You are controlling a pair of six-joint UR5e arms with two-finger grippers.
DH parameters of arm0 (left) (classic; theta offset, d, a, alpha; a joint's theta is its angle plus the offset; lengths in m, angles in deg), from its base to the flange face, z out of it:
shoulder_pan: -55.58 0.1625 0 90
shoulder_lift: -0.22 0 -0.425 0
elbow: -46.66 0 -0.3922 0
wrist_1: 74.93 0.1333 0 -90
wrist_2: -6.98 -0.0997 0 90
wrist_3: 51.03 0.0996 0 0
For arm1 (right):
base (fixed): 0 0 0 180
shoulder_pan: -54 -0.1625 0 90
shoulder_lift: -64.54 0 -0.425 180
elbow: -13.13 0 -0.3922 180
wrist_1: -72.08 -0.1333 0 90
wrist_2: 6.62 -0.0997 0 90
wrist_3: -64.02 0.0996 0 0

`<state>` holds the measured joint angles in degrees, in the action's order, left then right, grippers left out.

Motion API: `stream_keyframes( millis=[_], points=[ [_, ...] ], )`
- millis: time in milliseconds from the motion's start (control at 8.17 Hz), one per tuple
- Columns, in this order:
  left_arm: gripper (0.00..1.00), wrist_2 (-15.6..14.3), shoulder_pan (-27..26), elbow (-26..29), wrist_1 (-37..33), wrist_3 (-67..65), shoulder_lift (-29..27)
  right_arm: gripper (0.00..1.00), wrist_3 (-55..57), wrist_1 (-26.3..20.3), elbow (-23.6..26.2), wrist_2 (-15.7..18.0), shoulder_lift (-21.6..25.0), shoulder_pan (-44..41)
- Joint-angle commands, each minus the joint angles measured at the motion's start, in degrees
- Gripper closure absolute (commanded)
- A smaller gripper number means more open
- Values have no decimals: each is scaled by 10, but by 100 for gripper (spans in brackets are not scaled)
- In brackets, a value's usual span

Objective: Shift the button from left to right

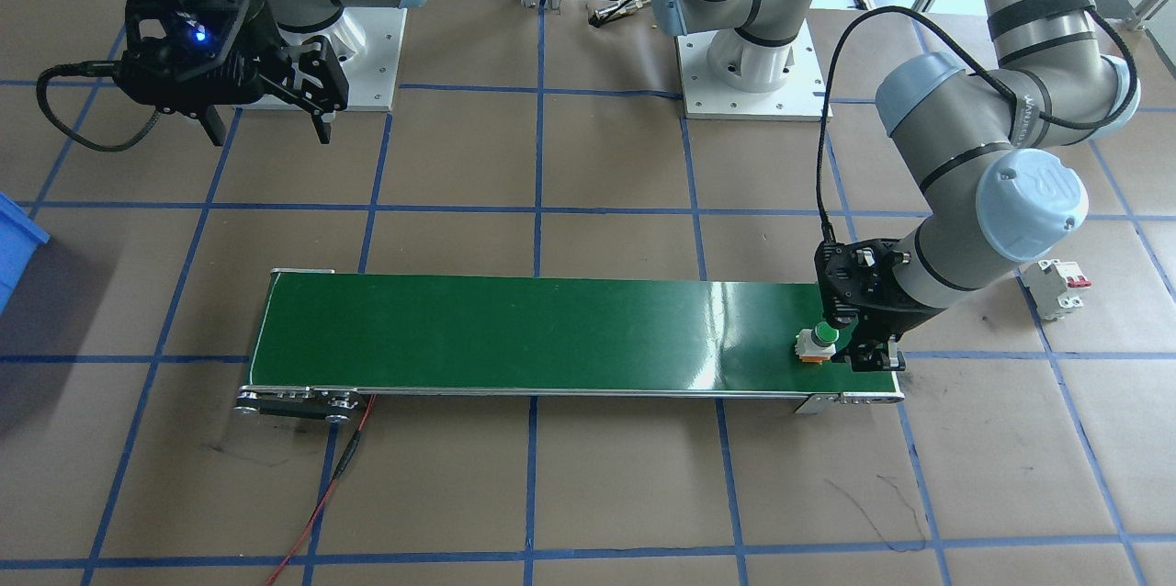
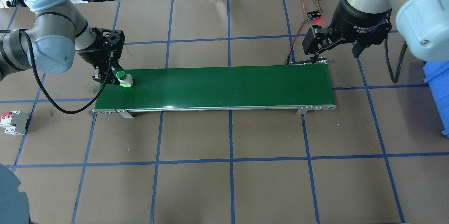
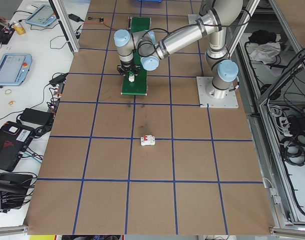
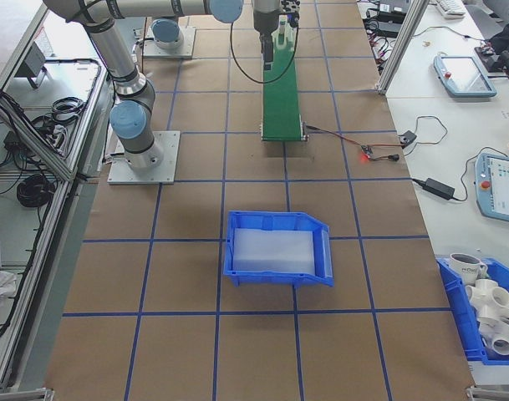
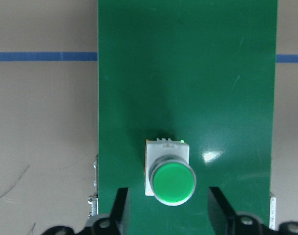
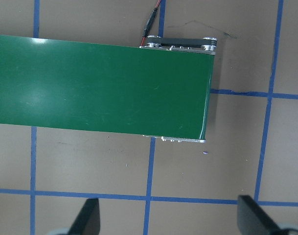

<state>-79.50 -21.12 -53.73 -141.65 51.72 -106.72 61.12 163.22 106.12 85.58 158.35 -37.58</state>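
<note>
The button [image 5: 169,175] stands on the green belt [image 2: 217,85] at the belt's left end, green cap up, white body beneath. In the left wrist view it sits between the two fingers [image 5: 120,210] of the left gripper [image 5: 168,211], with green belt visible on both sides of it — the fingers are spread wider than the button and do not touch it. In the overhead view the left gripper [image 2: 105,76] is low over the belt's left end, just beside the button [image 2: 122,78]; in the front view the same pair shows at the belt's right-hand end, button [image 1: 818,343] next to gripper [image 1: 873,352].

The right gripper [image 2: 333,46] hangs above the table near the belt's far right end, fingers wide apart and holding nothing; its wrist view shows the belt end [image 6: 188,93] below, between the fingertips [image 6: 87,215].

A white breaker [image 2: 12,122] with red toggles lies on the table, well apart from the belt — on the left arm's side. A blue bin [image 4: 279,249] sits beyond the belt's right end.
</note>
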Motion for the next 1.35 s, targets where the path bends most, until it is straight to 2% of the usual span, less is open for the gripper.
stream_keyframes(
  millis=[0, 245, 490, 612, 735, 857, 980, 1224],
  points=[
    [0, 8, -4, 0, 0, -36, 4, 0, -1, 1, 0, 0, 0, 0],
    [0, 10, -6, 7, -1, -51, 22, 0, -18, -1, 0, 0, -2, 3],
    [0, 9, -24, 9, -49, -216, 81, 0, -18, 3, 0, -4, -17, 3],
    [0, 13, -58, 11, -89, -312, 93, 0, -18, 5, 0, -5, -26, 4],
    [0, 13, -90, 34, -98, -430, 104, 0, -18, 9, 0, -4, -50, 4],
    [0, 15, -111, 83, -133, -538, 105, 0, -17, 11, 1, 1, -96, 4],
    [0, 39, -127, 137, -165, -668, 106, 0, -11, 15, 1, -5, -127, 4],
    [0, 36, -136, 207, -268, -865, 117, 0, -12, 93, 20, -5, -172, 4]
  ],
)
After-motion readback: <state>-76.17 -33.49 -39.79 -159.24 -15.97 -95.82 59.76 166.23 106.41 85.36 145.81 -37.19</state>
